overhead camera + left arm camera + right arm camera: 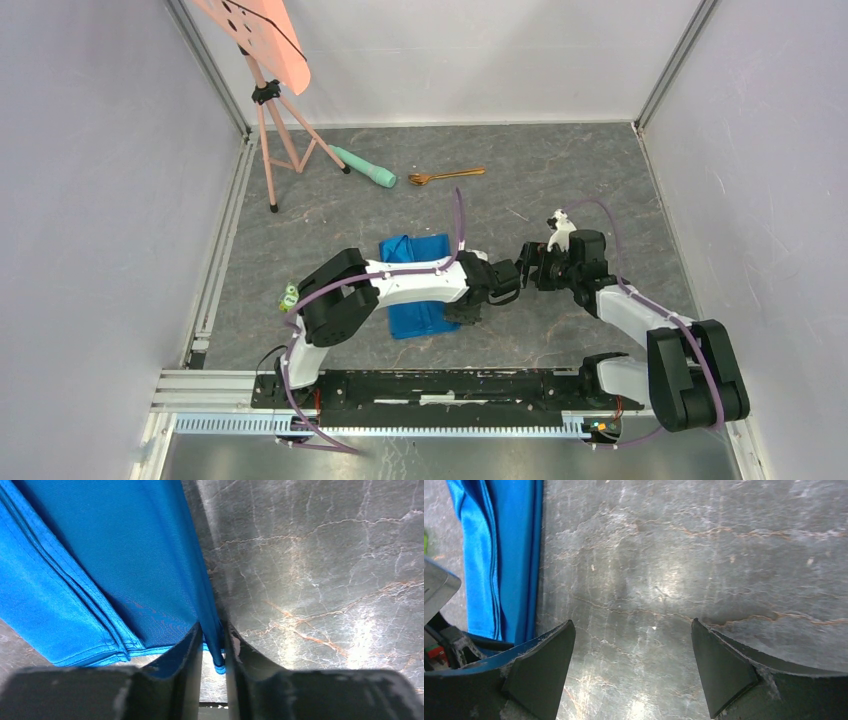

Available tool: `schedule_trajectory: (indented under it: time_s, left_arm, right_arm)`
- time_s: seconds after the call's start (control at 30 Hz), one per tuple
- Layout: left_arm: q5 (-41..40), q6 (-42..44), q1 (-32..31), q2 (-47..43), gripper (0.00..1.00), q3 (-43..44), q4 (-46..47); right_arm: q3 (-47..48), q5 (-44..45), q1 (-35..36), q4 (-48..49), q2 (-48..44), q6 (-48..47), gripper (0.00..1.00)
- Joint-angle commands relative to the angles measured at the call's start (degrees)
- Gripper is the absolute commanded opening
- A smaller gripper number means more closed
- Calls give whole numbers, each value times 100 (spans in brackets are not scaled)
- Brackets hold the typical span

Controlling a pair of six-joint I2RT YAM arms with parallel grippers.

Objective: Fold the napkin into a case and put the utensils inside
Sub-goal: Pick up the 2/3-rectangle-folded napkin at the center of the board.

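Observation:
The bright blue napkin (414, 254) lies folded in layers at the middle of the table, partly under my left arm. In the left wrist view its right edge (212, 630) is lifted into a thin fold that runs between the two dark fingers. My left gripper (214, 647) is shut on that fold, at the cloth's near right corner (466, 308). My right gripper (530, 266) hovers just right of the napkin, jaws wide open over bare tabletop (631, 665), with the cloth (499, 555) off to its left. The copper-gold utensils (446, 176) lie far back, apart from both grippers.
A mint-green cylinder lies left of the utensils. A pink tripod (275, 130) stands at the back left. White walls close in the grey marbled table (620, 200) on three sides.

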Motion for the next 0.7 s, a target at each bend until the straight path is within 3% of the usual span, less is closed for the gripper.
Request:
schedule_trajectory:
  time_s: [0.0, 0.07, 0.23, 0.67]
  left_arm:
    - [23, -7, 83, -219, 23, -548, 250]
    - [123, 122, 117, -426, 13, -825, 485]
    - [245, 414, 134, -1046, 3, -1374, 1004]
    - [257, 772, 240, -2059, 2, -1884, 1142]
  right_arm:
    - [-171, -488, 130, 577, 37, 30, 92]
    - [-220, -627, 206, 796, 93, 137, 92]
    - [-327, -841, 561, 1548, 361, 819, 92]
    - [-5, -547, 1575, 3479, 1652, 3064, 91]
